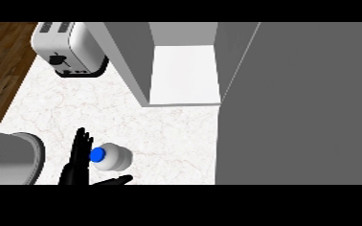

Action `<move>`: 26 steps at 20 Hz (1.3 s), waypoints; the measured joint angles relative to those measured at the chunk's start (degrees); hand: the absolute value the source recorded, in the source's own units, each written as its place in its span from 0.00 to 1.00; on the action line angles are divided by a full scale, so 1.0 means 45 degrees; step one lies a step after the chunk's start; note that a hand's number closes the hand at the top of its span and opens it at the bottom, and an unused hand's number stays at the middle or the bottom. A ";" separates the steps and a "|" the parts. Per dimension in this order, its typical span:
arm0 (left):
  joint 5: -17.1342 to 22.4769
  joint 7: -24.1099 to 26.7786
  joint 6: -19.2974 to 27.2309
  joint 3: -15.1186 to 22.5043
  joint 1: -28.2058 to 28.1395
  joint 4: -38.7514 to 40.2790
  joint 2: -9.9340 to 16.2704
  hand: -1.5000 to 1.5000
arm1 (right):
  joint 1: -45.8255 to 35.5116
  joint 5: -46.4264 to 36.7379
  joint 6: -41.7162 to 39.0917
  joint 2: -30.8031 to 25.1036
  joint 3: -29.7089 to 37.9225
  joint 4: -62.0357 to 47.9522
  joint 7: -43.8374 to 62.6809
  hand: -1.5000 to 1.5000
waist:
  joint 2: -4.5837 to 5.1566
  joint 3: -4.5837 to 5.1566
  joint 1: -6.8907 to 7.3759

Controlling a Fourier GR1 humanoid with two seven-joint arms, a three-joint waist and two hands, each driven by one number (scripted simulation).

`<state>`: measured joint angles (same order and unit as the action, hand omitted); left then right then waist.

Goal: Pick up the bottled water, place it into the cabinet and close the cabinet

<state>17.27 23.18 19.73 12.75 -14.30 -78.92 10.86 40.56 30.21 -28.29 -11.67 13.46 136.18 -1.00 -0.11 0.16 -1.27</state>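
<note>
Bottled water [112, 156], blue cap up, stands on the white marbled bench [170, 129] near the front-left, well short of the open cabinet [185, 72]. One black hand [76, 160] sits just left of it, straight fingers spread, thumb beneath the bottle. A toaster [65, 49] stands at the far left.

Non-task items only. White marble-pattern stone counter top [170, 129] with faint veining fills the middle of the view. Silver two-slot metal toaster [65, 48] with a black base stands at the counter's far left corner, slots facing up, black knobs on its near face. Dark brown wood-plank floor [14, 62] shows left of the counter edge. Grey rounded metal object [17, 158] is cut off by the left edge and sits on the counter near its front; cannot tell what it is.
</note>
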 measured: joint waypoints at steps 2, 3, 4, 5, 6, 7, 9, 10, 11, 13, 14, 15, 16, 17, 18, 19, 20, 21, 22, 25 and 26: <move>0.0245 0.0505 -0.0336 -0.0297 0.0264 0.0769 -0.0215 0.00 | 0.0235 0.0093 -0.0155 -0.0034 0.0112 -0.0031 -0.0201 0.00 | -0.0002 -0.0001 -0.0010; 0.0377 0.0873 -0.0568 -0.0422 0.0349 0.1223 -0.0363 0.00 | 0.0261 0.0140 -0.0184 -0.0135 0.0186 -0.0043 -0.0229 0.00 | 0.0002 0.0001 -0.0001; 0.0453 0.1219 -0.0729 -0.0496 0.0467 0.1615 -0.0555 0.00 | 0.0276 0.0182 -0.0185 -0.0142 0.0170 -0.0055 -0.0282 0.00 | 0.0004 0.0002 0.0006; 0.0613 0.1411 -0.1013 -0.0622 0.0607 0.1961 -0.0608 0.00 | 0.0356 0.0236 -0.0232 -0.0225 0.0243 -0.0056 -0.0350 0.00 | 0.0005 0.0005 -0.0009; 0.0770 0.1644 -0.1312 -0.0718 0.0694 0.2253 -0.0691 0.00 | 0.0476 0.0275 -0.0296 -0.0171 0.0198 -0.0067 -0.0464 0.00 | 0.0001 0.0005 -0.0014; 0.0859 0.1816 -0.1559 -0.0748 0.0765 0.2465 -0.0759 0.00 | 0.0634 0.0328 -0.0384 -0.0235 0.0253 -0.0060 -0.0549 0.00 | -0.0002 0.0005 -0.0027; 0.1021 0.2194 -0.2049 -0.0808 0.0946 0.2906 -0.0911 0.00 | 0.0790 0.0421 -0.0389 -0.0298 0.0284 -0.0053 -0.0651 0.00 | 0.0000 0.0005 -0.0020; 0.1122 0.2405 -0.2420 -0.0828 0.0946 0.3071 -0.0910 0.00 | 0.0818 0.0469 -0.0342 -0.0339 0.0328 -0.0056 -0.0688 0.00 | 0.0002 0.0006 -0.0002; 0.1154 0.2609 -0.2689 -0.0851 0.1106 0.3406 -0.0958 0.00 | 0.0819 0.0509 -0.0286 -0.0367 0.0304 -0.0055 -0.0697 0.00 | 0.0007 0.0006 0.0002; 0.1179 0.3136 -0.3137 -0.0887 0.1337 0.4047 -0.1147 0.00 | 0.0861 0.0595 -0.0290 -0.0439 0.0391 -0.0094 -0.0751 0.00 | 0.0012 0.0003 0.0022; 0.1166 0.3257 -0.3197 -0.0949 0.1740 0.4446 -0.1269 1.00 | 0.0764 0.0632 -0.0198 -0.0501 0.0394 -0.0103 -0.0738 0.00 | 0.0022 0.0005 0.0014; 0.1165 0.3535 -0.3311 -0.0990 0.1894 0.4734 -0.1414 1.00 | 0.0744 0.0665 -0.0199 -0.0515 0.0422 -0.0119 -0.0780 0.00 | 0.0022 0.0003 0.0023; 0.1263 0.3781 -0.3507 -0.1095 0.1933 0.4981 -0.1493 1.00 | 0.0846 0.0718 -0.0221 -0.0615 0.0603 -0.0120 -0.0829 0.00 | 0.0019 0.0004 0.0017; 0.1451 0.3827 -0.3770 -0.1279 0.2208 0.5284 -0.1511 1.00 | 0.0858 0.0757 -0.0236 -0.0641 0.0633 -0.0136 -0.0870 0.00 | 0.0020 0.0004 0.0012; 0.1639 0.3985 -0.4138 -0.1419 0.2310 0.5558 -0.1536 1.00 | 0.0953 0.0801 -0.0369 -0.0713 0.0762 -0.0162 -0.0969 0.00 | 0.0017 0.0003 0.0002; 0.1804 0.4087 -0.4463 -0.1490 0.2334 0.5631 -0.1578 1.00 | 0.0954 0.0830 -0.0348 -0.0658 0.0699 -0.0169 -0.1031 0.00 | 0.0014 0.0001 0.0021; 0.1973 0.4071 -0.4726 -0.1526 0.2310 0.5566 -0.1627 1.00 | 0.0965 0.0865 -0.0358 -0.0692 0.0814 -0.0194 -0.1066 0.00 | 0.0010 -0.0003 0.0047; 0.2143 0.4133 -0.4959 -0.1616 0.2429 0.5640 -0.1715 1.00 | 0.0986 0.0910 -0.0384 -0.0796 0.0894 -0.0202 -0.1070 0.00 | 0.0010 -0.0003 0.0053; 0.2285 0.4235 -0.5228 -0.1715 0.2496 0.5781 -0.1735 1.00 | 0.1094 0.0955 -0.0375 -0.0822 0.0905 -0.0176 -0.1101 0.00 | 0.0009 0.0000 0.0036; 0.2222 0.4787 -0.5771 -0.1788 0.2833 0.6525 -0.1825 1.00 | 0.1144 0.1064 -0.0408 -0.0775 0.0976 -0.0198 -0.1226 0.00 | 0.0013 -0.0005 0.0040; 0.2195 0.4803 -0.5742 -0.1771 0.2936 0.6522 -0.1913 1.00 | 0.1181 0.1097 -0.0444 -0.0766 0.1005 -0.0204 -0.1238 0.00 | 0.0010 -0.0012 0.0054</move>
<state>27.15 44.79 -6.11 4.78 -1.09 -49.57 2.26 45.87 35.15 -30.29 -15.12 17.98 135.27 -6.57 -0.07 0.11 -1.03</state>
